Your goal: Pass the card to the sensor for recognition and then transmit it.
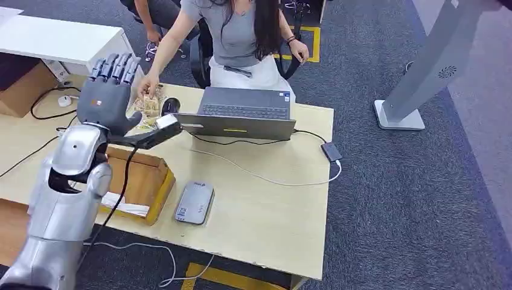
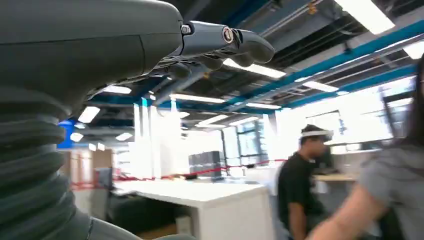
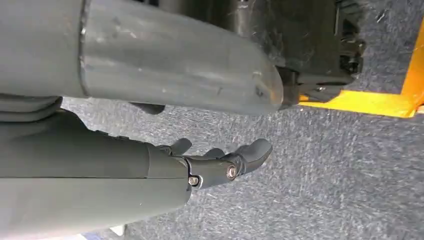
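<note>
— Since the left hand (image 1: pixel 110 90) is raised over the table's (image 1: pixel 272 199) far corner, is it offering the card?

— Likely posed for a handover: its fingers point forward and are spread, holding nothing I can make out. A person's hand (image 1: pixel 148 84) reaches to a tan heap (image 1: pixel 148 107) just beside it.

— So where is the card?

— I cannot tell for certain. A small white piece (image 1: pixel 166 121) shows by the hand's thumb side; too small to judge its long axis or heading.

— And the sensor?

— Probably the flat grey card reader (image 1: pixel 194 203) near the front edge, well apart from the hand.

— The right hand (image 3: pixel 220 162)?

— Hanging over carpet, open, empty.
</note>
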Action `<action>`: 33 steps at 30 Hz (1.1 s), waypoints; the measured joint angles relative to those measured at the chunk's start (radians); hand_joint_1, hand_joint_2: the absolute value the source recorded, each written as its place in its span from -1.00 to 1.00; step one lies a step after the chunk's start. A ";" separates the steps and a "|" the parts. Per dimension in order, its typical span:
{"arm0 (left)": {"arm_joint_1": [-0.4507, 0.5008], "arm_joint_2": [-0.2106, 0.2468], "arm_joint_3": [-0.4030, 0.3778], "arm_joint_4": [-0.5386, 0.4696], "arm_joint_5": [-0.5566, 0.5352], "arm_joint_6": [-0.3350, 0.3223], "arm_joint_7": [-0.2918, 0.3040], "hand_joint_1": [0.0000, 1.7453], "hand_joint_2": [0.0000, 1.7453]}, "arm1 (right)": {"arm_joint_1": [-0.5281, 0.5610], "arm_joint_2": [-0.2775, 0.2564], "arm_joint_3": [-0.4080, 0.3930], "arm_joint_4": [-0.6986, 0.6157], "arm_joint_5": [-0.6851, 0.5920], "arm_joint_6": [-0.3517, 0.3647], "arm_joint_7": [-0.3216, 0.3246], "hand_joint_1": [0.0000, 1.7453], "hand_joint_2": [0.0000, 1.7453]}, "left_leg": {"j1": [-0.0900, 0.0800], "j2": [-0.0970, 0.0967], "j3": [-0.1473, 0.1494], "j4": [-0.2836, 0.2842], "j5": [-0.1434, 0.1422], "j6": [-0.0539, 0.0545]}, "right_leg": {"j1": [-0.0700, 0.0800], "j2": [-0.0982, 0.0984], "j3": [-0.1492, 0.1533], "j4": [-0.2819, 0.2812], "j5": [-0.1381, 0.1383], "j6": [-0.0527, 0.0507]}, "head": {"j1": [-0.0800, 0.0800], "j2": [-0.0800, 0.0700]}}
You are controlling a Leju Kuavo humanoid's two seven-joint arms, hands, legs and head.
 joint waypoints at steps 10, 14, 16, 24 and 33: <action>0.522 -0.103 0.449 -0.471 1.002 0.056 -0.508 -1.00 1.00 | 0.062 0.000 0.041 -0.066 -0.010 -0.087 0.005 -1.00 -1.00 | 0.001 0.006 0.001 -0.001 -0.005 -0.001 | 0.000 0.005 -0.003 0.000 -0.005 0.000 | 0.000 0.000; 0.514 -0.235 0.854 -0.485 1.411 -0.166 -0.618 -1.00 1.00 | 0.072 0.000 0.046 -0.077 0.000 -0.095 0.005 -1.00 -1.00 | 0.001 0.005 0.002 -0.001 -0.006 0.000 | 0.000 0.003 -0.004 -0.001 -0.008 0.001 | 0.000 0.000; 0.509 -0.275 0.977 -0.466 1.462 -0.175 -0.628 -1.00 1.00 | 0.075 0.000 0.046 -0.080 0.005 -0.094 0.005 -1.00 -1.00 | 0.001 0.005 0.003 -0.001 -0.006 0.000 | 0.000 0.003 -0.004 -0.001 -0.008 0.001 | 0.000 0.000; 0.490 -0.352 1.167 -0.443 1.498 -0.145 -0.613 -1.00 1.00 | 0.078 0.000 0.047 -0.084 0.008 -0.087 0.005 -1.00 -1.00 | 0.000 0.004 0.003 -0.001 -0.006 0.000 | 0.000 0.001 -0.002 -0.001 -0.006 0.001 | 0.000 0.000; 0.461 -0.489 1.358 -0.158 1.963 0.218 -0.377 -1.00 1.00 | 0.070 0.000 -0.020 -0.104 0.108 0.166 -0.068 -1.00 -1.00 | 0.000 0.004 0.004 -0.001 -0.006 0.001 | -0.001 0.001 -0.001 -0.001 -0.007 0.001 | 0.000 0.000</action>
